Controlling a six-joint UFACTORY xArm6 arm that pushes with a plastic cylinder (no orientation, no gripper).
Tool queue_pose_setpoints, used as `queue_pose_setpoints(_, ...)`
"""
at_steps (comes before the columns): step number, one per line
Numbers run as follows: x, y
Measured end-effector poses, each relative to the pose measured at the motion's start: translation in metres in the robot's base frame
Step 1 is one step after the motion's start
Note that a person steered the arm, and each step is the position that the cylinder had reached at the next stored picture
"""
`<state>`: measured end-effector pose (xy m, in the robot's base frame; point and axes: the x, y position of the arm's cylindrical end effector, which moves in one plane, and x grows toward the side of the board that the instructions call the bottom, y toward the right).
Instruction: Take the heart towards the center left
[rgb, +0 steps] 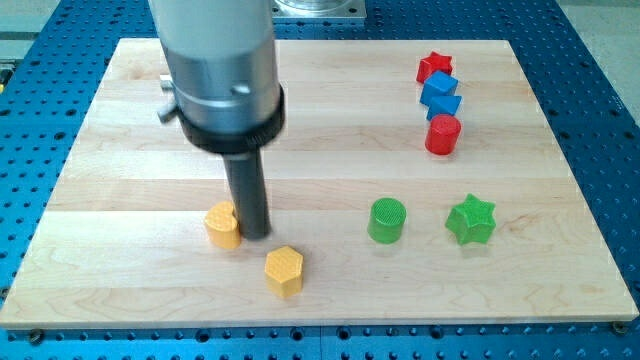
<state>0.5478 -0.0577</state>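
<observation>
my tip (255, 235): touching the heart's 3 o'clock side, no hand on this rod
yellow heart block (222, 225): lower-left middle of wooden bench (120, 150)
yellow hexagon block (284, 270): 5 o'clock of my tip

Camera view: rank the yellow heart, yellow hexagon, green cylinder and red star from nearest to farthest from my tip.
From my tip:
1. Yellow heart, touching on the view's left.
2. Yellow hexagon, just below, toward the view's right.
3. Green cylinder, to the view's right.
4. Red star, top right.
</observation>
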Motion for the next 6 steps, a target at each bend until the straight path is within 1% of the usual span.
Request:
queue_pose_setpoints(1,0.01,-0.023)
queue_pose_setpoints(2,-0.021,-0.056)
queue_pose_setpoints(3,-0.061,-0.073)
queue_pose_setpoints(4,-0.086,-0.04)
queue_pose_setpoints(5,-0.08,-0.067)
queue_pose_setpoints(6,-0.046,-0.072)
